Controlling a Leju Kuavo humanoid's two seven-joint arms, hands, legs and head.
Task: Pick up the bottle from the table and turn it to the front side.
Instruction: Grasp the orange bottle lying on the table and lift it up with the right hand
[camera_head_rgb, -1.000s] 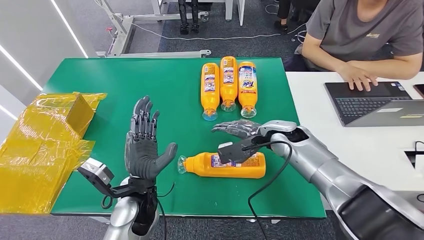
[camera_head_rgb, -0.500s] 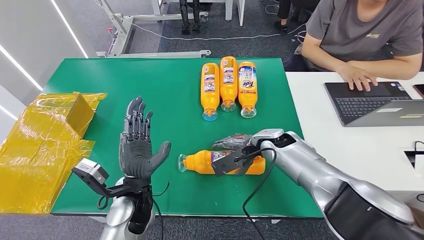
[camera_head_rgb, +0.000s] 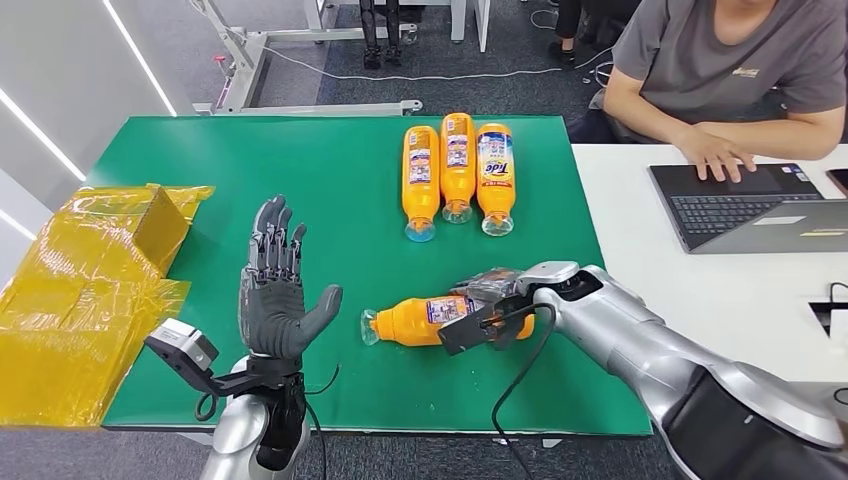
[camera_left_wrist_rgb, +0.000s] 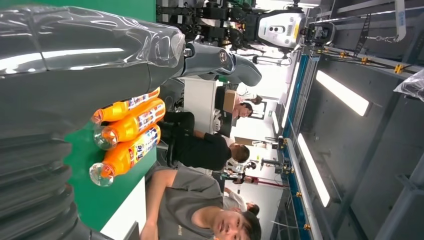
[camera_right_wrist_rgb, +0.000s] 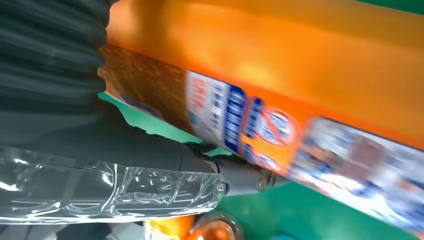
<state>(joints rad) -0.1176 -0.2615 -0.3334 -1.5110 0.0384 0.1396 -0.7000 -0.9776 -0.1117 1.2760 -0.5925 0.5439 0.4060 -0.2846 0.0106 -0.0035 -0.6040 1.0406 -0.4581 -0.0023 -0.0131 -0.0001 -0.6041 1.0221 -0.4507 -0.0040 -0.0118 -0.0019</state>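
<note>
While you look down from the head view, the green bench (camera_head_rgb: 300, 160) takes up most of what you see, with a white desk (camera_head_rgb: 640, 230) butted against its right edge. At that desk a person (camera_head_rgb: 730, 70) in a grey shirt sits with a hand on a laptop (camera_head_rgb: 740, 205). On the bench's left end lies a crumpled heap of yellow wrapping (camera_head_rgb: 90, 290) around a box shape.

Your right arm reaches in from the lower right, and the right hand (camera_head_rgb: 490, 300) is open around the bottle (camera_head_rgb: 425, 320), fingers still straight, near the base. That orange bottle lies on its side near the bench's front edge, its clear cap pointing toward your left hand, its label partly showing beside the fingers. You cannot tell from the head view whether it is raised off the green surface or just resting on it. In the right wrist view the bottle (camera_right_wrist_rgb: 280, 100) sits blurred and very close, label up against the camera, with the thumb (camera_right_wrist_rgb: 150, 175) beneath it.

Your left hand (camera_head_rgb: 275, 290) stands upright near the bench's front edge, palm facing the bottle, fingers straight and spread, holding nothing and well apart from the cap.

Toward the far side, three more orange bottles (camera_head_rgb: 458, 170) lie side by side, touching, caps pointing toward you; the left wrist view shows the same trio (camera_left_wrist_rgb: 127, 132).
</note>
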